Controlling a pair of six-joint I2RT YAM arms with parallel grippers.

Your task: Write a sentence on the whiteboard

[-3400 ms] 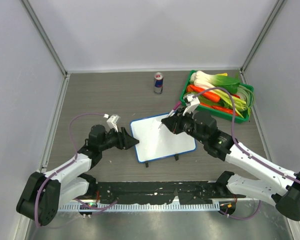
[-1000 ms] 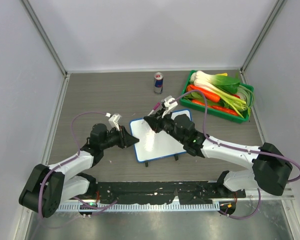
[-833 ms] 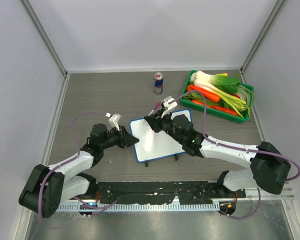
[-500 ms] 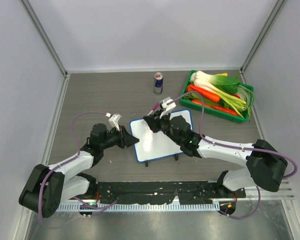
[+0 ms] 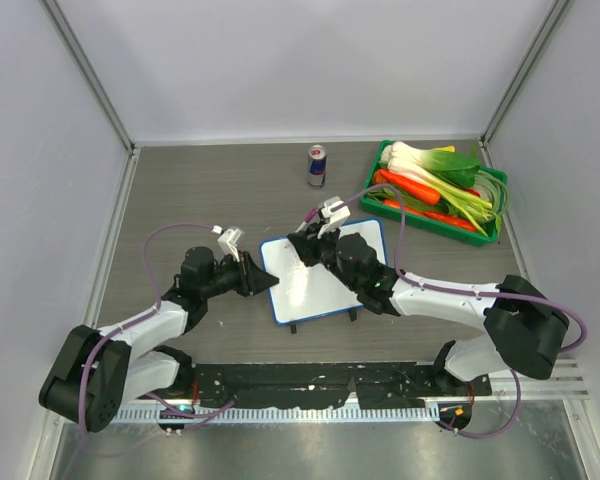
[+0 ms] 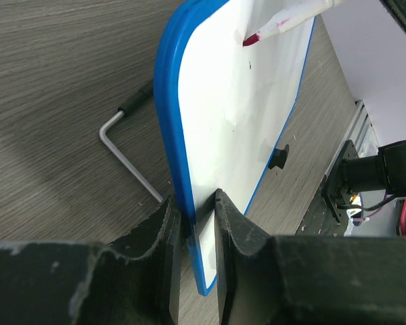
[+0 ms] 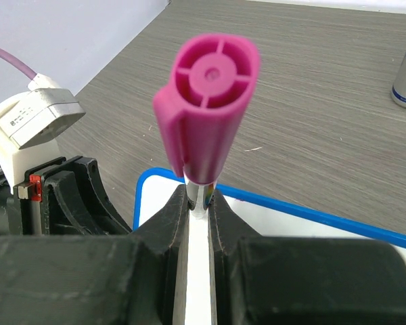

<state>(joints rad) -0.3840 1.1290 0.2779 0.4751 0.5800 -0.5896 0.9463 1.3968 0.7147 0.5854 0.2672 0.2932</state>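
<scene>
Whiteboard sits mid-table in front of both arms, skewed diagonally, with its black feet on the near edge. Table is grey wood-grain.

Left gripper comes in from the left and is clamped on the board's blue rim. On my left wrist view, both fingers pinch that rim, one on each side.

Right gripper hangs over the board's far-left corner, clenched on a marker. My right wrist view shows the barrel squeezed between the jaws and the magenta cap end pointing up at the camera. The left wrist view shows the marker's magenta tip close to the white face near the far end. I can't tell if it touches.

The board face reads white with a few tiny dark specks in that view. A bent metal rod with a black tip lies on the table just beside the rim.

A can stands upright beyond the board, well apart from it. A green tray of carrots and leeks sits at far right.
</scene>
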